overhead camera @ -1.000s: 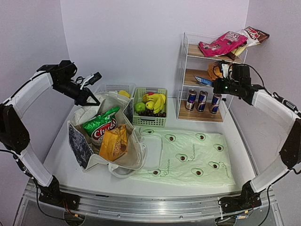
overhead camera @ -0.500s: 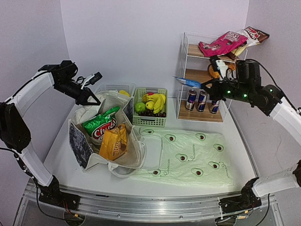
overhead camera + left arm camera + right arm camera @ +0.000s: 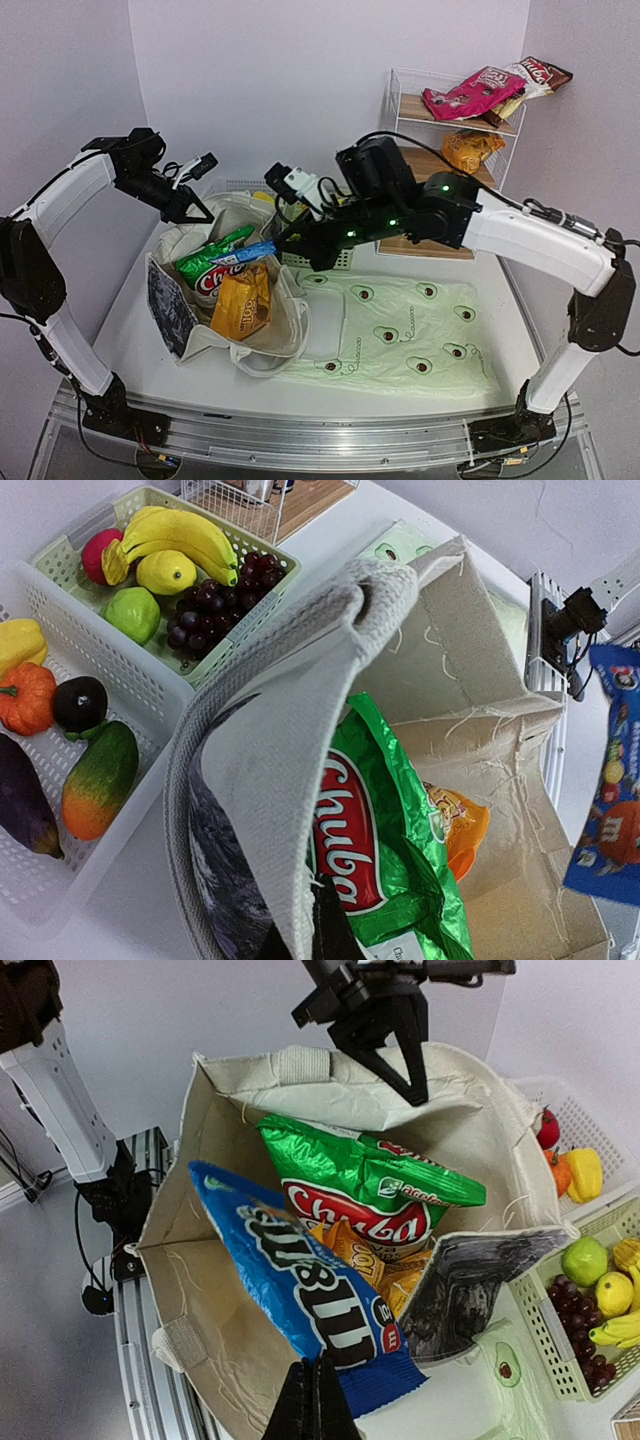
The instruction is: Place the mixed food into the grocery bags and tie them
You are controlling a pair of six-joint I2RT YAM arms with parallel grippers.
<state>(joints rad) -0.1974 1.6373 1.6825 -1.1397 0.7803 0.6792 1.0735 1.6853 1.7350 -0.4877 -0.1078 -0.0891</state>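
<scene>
The cream canvas tote point(image 3: 262, 335) stands open at the left, and my left gripper point(image 3: 196, 212) is shut on its back rim point(image 3: 300, 780), holding it up. Inside lie a green-white crisp packet point(image 3: 372, 1185) and an orange crisp packet point(image 3: 365, 1258). My right gripper point(image 3: 320, 1385) is shut on the bottom edge of a blue candy packet point(image 3: 300, 1280), which hangs over the tote's mouth point(image 3: 245, 254). The pale-green avocado bag point(image 3: 400, 330) lies flat on the table at the right. Bananas point(image 3: 185, 535) and grapes point(image 3: 215, 600) sit in the green basket point(image 3: 262, 620).
A white basket point(image 3: 40, 880) of vegetables, with a dark eggplant point(image 3: 22, 800), stands behind the tote. The wire shelf rack point(image 3: 400, 110) at the back right holds a pink packet point(image 3: 468, 92) and an orange packet point(image 3: 470, 150). My right arm point(image 3: 520, 235) spans the table's middle.
My right arm has swung from the shelf rack leftward across the table, carrying the blue candy packet over the tote. My left gripper has stayed on the tote's rim.
</scene>
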